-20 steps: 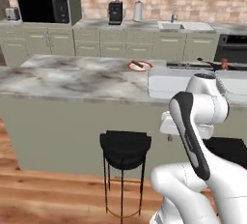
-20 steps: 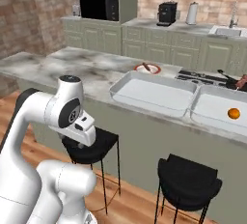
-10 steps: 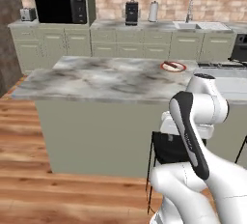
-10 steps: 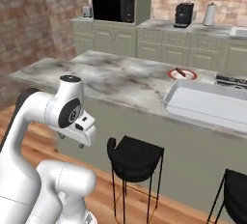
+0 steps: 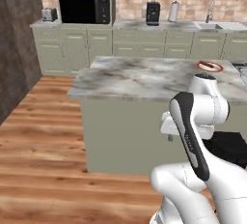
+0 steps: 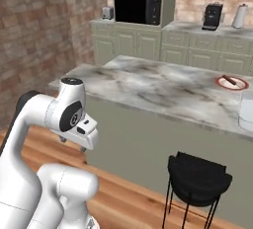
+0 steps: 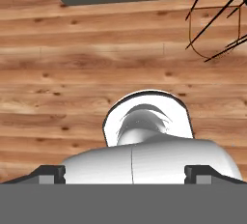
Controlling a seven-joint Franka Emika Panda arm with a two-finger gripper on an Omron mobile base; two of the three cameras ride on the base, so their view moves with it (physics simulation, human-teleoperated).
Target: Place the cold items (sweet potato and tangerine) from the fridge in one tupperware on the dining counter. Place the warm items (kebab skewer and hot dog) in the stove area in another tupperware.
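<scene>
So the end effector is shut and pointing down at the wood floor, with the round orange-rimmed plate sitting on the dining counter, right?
Not quite. The end effector is open, not shut: in the hand view its two tips stand far apart with nothing between them. It does point down at the wood floor, and the round orange-rimmed plate sits on the dining counter.

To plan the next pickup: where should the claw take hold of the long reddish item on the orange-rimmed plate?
Probably at its middle, coming straight down from above: the long reddish item lies flat and slanted on the plate, so close across its narrow width.
</scene>
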